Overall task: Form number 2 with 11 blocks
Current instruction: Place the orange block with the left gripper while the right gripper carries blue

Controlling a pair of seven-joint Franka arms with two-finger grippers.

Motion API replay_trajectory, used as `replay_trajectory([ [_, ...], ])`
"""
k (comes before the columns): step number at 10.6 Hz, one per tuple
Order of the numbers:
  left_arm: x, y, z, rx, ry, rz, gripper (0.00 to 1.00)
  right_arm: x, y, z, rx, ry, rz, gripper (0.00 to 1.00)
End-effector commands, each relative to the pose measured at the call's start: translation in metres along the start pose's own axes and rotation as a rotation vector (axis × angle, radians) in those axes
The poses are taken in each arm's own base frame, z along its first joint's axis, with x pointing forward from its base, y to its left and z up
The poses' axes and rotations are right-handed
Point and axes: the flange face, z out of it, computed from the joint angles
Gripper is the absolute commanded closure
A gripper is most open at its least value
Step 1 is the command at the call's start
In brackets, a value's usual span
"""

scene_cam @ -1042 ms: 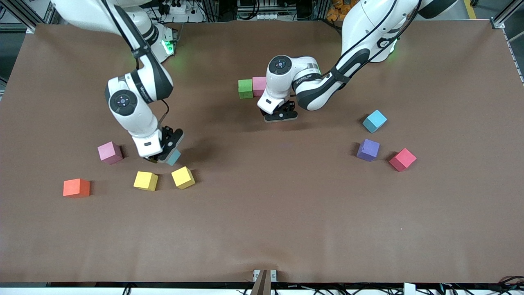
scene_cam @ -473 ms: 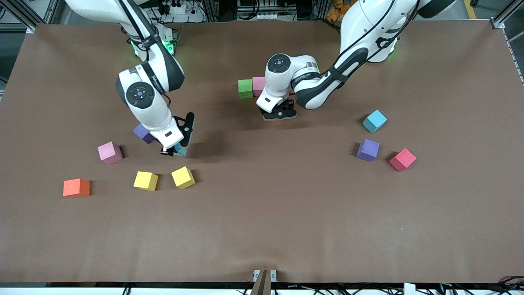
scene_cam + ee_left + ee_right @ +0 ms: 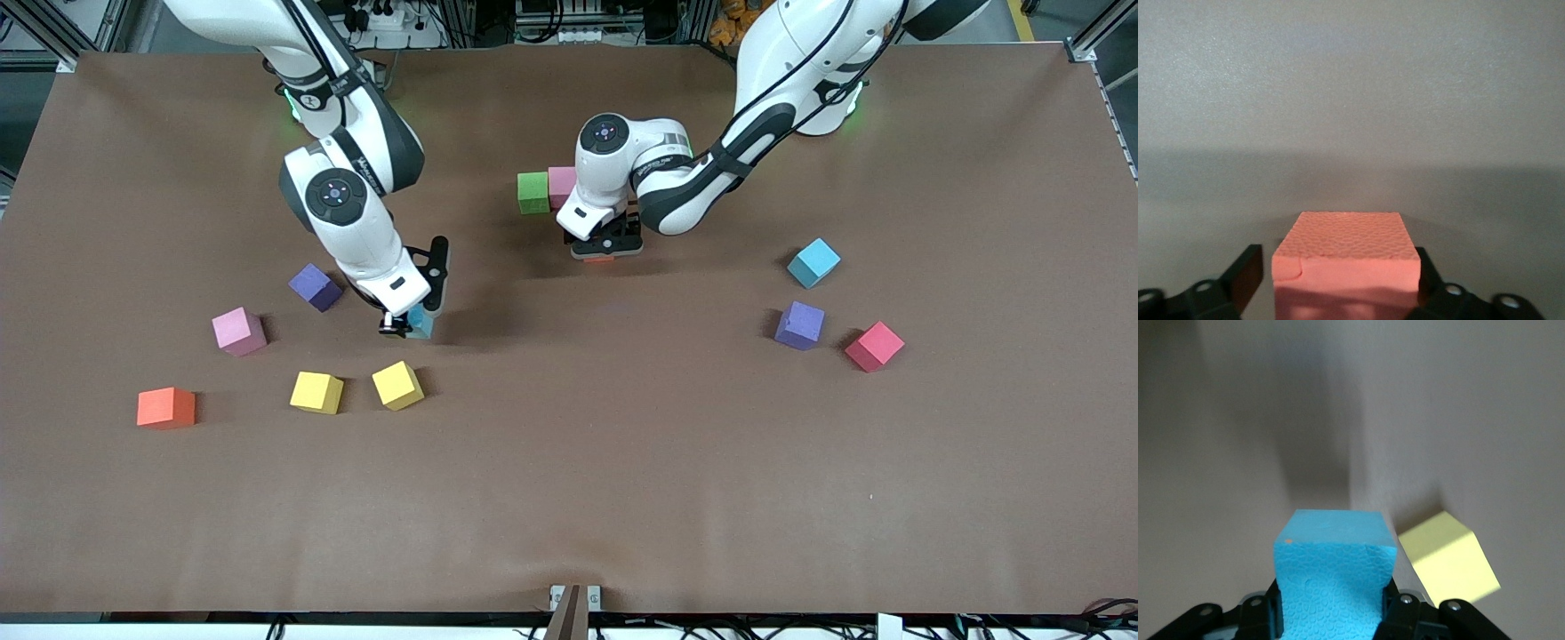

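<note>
A green block (image 3: 533, 192) and a pink block (image 3: 562, 186) touch side by side mid-table. Just beside them my left gripper (image 3: 605, 252) is low at the table, open around an orange-red block (image 3: 1346, 257) that rests on the brown surface, with a gap at one finger (image 3: 1248, 273). In the front view only a sliver of that block (image 3: 598, 260) shows. My right gripper (image 3: 409, 324) is shut on a cyan block (image 3: 1333, 577), held up over the table close to a yellow block (image 3: 397, 384).
Loose blocks toward the right arm's end: purple (image 3: 315, 286), pink (image 3: 238, 331), orange (image 3: 165, 407), another yellow (image 3: 316, 392). Toward the left arm's end lie cyan (image 3: 813, 262), purple (image 3: 798, 324) and crimson (image 3: 874, 346). The brown table (image 3: 569, 480) stretches bare nearer the camera.
My left gripper has opened and let go of the orange-red block. My right arm has carried the cyan block toward the middle of the table, clearing the front view of the purple block.
</note>
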Motion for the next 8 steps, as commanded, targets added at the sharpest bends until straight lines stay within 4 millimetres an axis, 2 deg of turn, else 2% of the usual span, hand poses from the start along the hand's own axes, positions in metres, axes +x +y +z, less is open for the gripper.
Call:
replay_trajectory([
  [1, 0.015, -0.007, -0.019, -0.017, 0.061, -0.02, 0.0, 0.026, -0.009, 0.004, 0.007, 0.021, -0.026, 1.0],
  [5, 0.042, -0.013, -0.058, -0.046, 0.136, -0.079, 0.0, 0.046, -0.024, 0.004, 0.007, 0.025, -0.062, 1.0],
  [7, 0.078, -0.029, -0.087, -0.066, 0.195, -0.134, 0.0, 0.079, -0.051, 0.004, 0.015, 0.022, -0.029, 1.0],
  [8, 0.099, -0.045, -0.095, -0.065, 0.214, -0.155, 0.0, 0.098, -0.065, 0.002, 0.011, 0.026, -0.022, 1.0],
])
